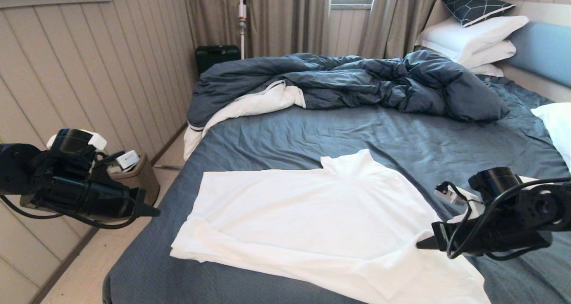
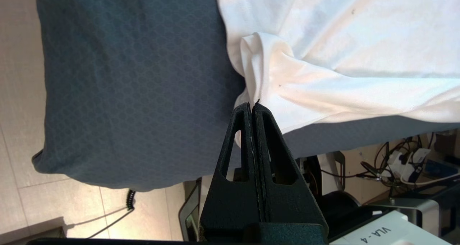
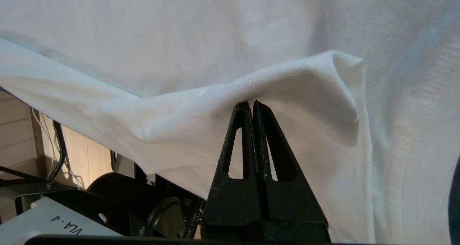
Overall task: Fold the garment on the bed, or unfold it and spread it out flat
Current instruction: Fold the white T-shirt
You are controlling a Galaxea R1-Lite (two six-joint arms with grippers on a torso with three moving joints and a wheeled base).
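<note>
The garment (image 1: 312,215), a plain white shirt, lies spread on the near half of the bed (image 1: 401,139), one short sleeve pointing toward the duvet. My right gripper (image 1: 419,245) is at the shirt's near right part, shut on a raised fold of the white cloth (image 3: 287,76) pinched at the right gripper (image 3: 251,103). My left gripper (image 1: 156,212) hangs in the air off the bed's left side, shut with nothing in it. In the left wrist view the left gripper (image 2: 252,104) points at the shirt's crumpled near left corner (image 2: 266,65) without holding it.
A rumpled dark blue duvet (image 1: 357,81) with white lining fills the far half of the bed. White pillows (image 1: 473,36) stack at the blue headboard on the right. A small brown bin (image 1: 138,177) stands on the floor by the panelled wall at left.
</note>
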